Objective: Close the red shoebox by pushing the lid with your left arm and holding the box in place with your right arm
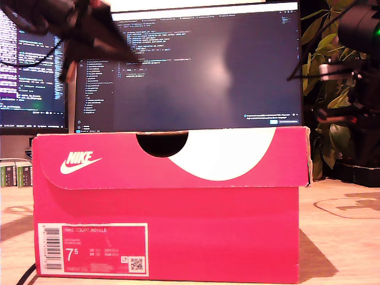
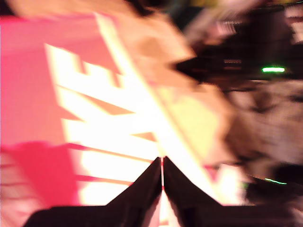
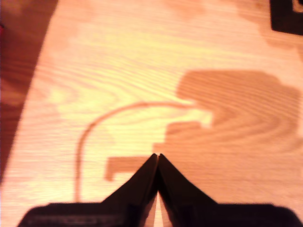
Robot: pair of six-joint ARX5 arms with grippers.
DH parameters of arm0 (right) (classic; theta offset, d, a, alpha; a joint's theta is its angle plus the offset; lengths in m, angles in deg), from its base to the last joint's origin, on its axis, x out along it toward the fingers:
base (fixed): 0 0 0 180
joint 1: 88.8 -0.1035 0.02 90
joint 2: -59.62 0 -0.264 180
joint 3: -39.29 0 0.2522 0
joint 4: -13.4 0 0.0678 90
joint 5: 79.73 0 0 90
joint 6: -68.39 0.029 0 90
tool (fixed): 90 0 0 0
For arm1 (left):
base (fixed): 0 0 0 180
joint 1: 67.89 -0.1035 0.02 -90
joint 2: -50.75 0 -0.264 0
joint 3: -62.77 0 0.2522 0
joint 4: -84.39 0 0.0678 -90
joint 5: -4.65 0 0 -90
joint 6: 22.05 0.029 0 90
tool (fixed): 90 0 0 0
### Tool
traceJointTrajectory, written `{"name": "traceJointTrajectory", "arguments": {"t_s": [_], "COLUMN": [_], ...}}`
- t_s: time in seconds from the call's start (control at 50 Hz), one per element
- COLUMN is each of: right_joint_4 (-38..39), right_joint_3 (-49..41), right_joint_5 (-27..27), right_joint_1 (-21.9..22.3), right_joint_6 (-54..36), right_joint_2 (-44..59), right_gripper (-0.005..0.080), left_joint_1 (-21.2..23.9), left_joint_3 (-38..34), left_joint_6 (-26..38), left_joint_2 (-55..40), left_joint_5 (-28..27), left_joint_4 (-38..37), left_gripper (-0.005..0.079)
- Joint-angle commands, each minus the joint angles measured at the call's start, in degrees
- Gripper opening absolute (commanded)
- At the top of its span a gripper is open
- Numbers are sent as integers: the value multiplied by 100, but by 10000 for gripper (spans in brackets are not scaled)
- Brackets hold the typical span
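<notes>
Red shoebox point(image 1: 169, 237) standing on the wooden table point(image 1: 344, 237), filling the lower middle of the exterior view from about 8 o'clock across to 4 o'clock. Lid point(image 1: 119, 160) down over the body, its front flap overlapping the top edge of the box wall. White swoosh logo with lettering point(image 1: 80, 162) on the flap toward 9 o'clock; a large white curved shape point(image 1: 228, 151) on the flap just right of centre in the exterior view, with a dark half-round finger notch point(image 1: 161, 142) cut at the flap's top edge near 12 o'clock of the box. White size label point(image 1: 92, 249) with barcode, a "7.5" and a small QR square at the box front's 7 o'clock corner. Flap end at 3 o'clock showing a raw cardboard edge, standing slightly off the box wall.

My first gripper point(image 2: 162, 172) pinched tight, tips meeting, nothing between them — hovering over the lid's top face, whose big white lettering point(image 2: 109, 132) streaks past in heavy blur. Contact with the lid: cannot tell.

My second gripper point(image 3: 157, 158) likewise pressed together and empty, above bare wood grain, with arm and cable shadows point(image 3: 227, 104) on the table.

Monitor point(image 1: 190, 65) with dark code windows behind the box; leafy plant point(image 1: 323, 53) at 2 o'clock of the exterior view.
</notes>
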Motion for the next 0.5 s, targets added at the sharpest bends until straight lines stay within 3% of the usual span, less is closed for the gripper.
{"name": "traceJointTrajectory", "arguments": {"t_s": [0.0, 0.14, 0.28, 0.4, 0.48], "right_joint_4": [72, 210, 575, 1088, 1036], "right_joint_3": [164, 164, 164, 164, 164], "right_joint_5": [-44, -221, -267, -1130, -1626], "right_joint_1": [-39, -57, 0, -26, -170], "right_joint_6": [22, 151, 238, 306, 415], "right_joint_2": [-310, -894, -1676, -2105, -2079], "right_gripper": [-12, -12, -12, -13, -13], "left_joint_1": [-11, -26, -140, -264, -299], "left_joint_3": [114, 114, 114, 114, 114], "left_joint_6": [192, 507, 807, 850, 848], "left_joint_2": [424, 1016, 1620, 1862, 1888], "left_joint_5": [518, 1596, 2103, 2197, 2179], "left_joint_4": [129, 470, 695, 743, 695], "left_gripper": [-19, -19, -19, -19, -19]}}
